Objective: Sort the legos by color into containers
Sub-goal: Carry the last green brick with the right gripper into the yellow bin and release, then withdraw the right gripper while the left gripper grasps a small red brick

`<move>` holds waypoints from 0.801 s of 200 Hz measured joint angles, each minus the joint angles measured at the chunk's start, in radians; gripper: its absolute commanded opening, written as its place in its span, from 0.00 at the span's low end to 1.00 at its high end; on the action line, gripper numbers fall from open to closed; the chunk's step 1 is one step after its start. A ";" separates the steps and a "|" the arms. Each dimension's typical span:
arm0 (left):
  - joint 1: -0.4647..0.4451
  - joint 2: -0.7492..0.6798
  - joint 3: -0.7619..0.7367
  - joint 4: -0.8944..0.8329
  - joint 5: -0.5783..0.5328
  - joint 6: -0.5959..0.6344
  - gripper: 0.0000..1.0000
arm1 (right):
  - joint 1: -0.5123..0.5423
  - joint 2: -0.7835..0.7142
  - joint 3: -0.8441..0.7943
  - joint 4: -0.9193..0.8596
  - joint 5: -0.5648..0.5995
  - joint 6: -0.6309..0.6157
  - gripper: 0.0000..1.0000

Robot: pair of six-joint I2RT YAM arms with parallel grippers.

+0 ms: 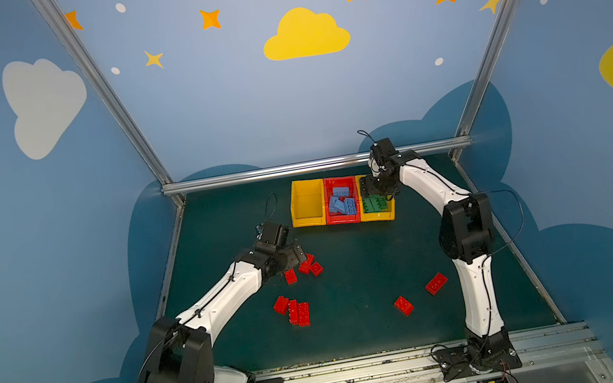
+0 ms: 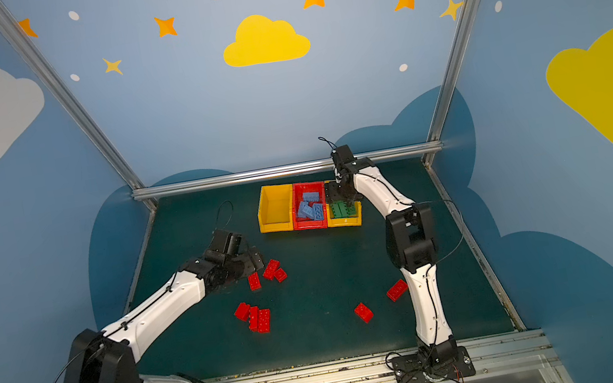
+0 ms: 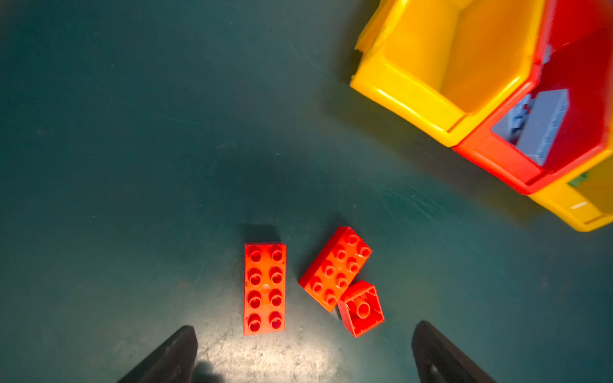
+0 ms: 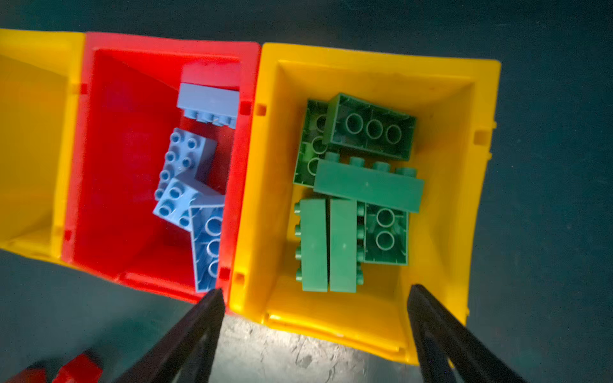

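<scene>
mat (image 1: 351,269): dark green. Everything unsorted sits on it, on the robot's side of the bin row.
bin row (image 1: 343,218): my landmark, three containers joined together. The middle red one holds the blue legos (image 1: 341,201), and the yellow end under my right arm holds the green legos (image 4: 351,195).
empty yellow bin (image 1: 307,205): the other end of the row, nothing in it. I reckon the reds go here.
right gripper (image 4: 315,287): jaws spread, carrying nothing, hovering over the green end of the row. Looks done there.
left gripper (image 3: 305,326): jaws spread wide, nothing between them, low over the mat in front of the row's empty end.
red legos (image 1: 294,310): I count eight loose, all in front of the row. Three are under the left gripper, three are further from the row, and two are out toward the right arm.
straight long brick (image 3: 264,288): my pick for this step. It stands apart from its neighbours, so I'd centre on it, drop straight down, pinch across the short sides and lift clear before swinging to the empty bin.
tilted long brick (image 3: 335,268): touching the small one, so grabbing here probably shoves both. Leave it.
small upturned brick (image 3: 361,308): hollow side up, save for later.
writing: no brand, label or text I can read anywhere.
</scene>
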 measured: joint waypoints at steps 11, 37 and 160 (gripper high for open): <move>0.003 0.019 0.008 -0.010 -0.002 -0.003 1.00 | 0.008 -0.088 -0.084 0.011 -0.004 0.003 0.89; 0.007 0.051 0.002 -0.031 -0.013 -0.016 1.00 | 0.049 -0.328 -0.301 0.049 -0.025 0.011 0.91; 0.008 0.079 -0.128 -0.029 -0.057 -0.055 0.87 | 0.205 -0.936 -0.902 0.135 -0.092 0.092 0.91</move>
